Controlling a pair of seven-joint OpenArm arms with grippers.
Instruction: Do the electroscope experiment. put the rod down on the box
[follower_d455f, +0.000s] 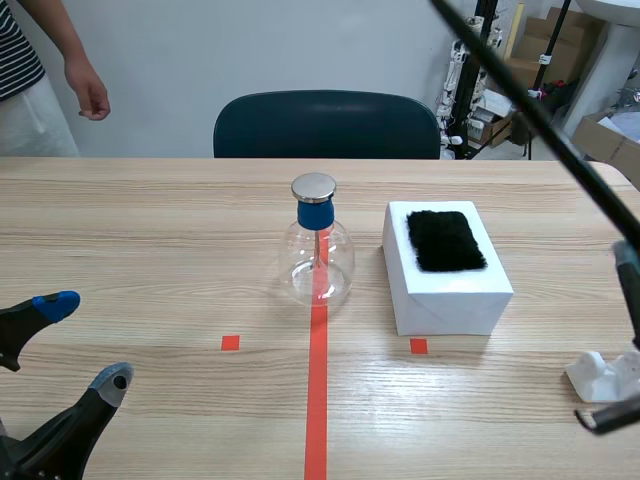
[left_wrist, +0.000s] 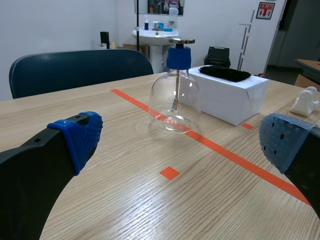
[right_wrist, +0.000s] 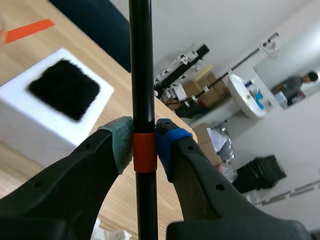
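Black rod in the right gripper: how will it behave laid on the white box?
Probably stiff: the rod runs dead straight through the right gripper. Round and smooth-looking, so likely to roll on the white box; the black fuzzy pad may check it. Long, so it may overhang and tip.

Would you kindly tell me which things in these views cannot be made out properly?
The rod: both ends run off the right wrist view, and the scene view's top edge cuts it too.
The right gripper: largely beyond the scene view's right edge.
The electroscope: its inner leaves are too small to read in the scene and left wrist views.
The person: cut off at the scene view's corner.
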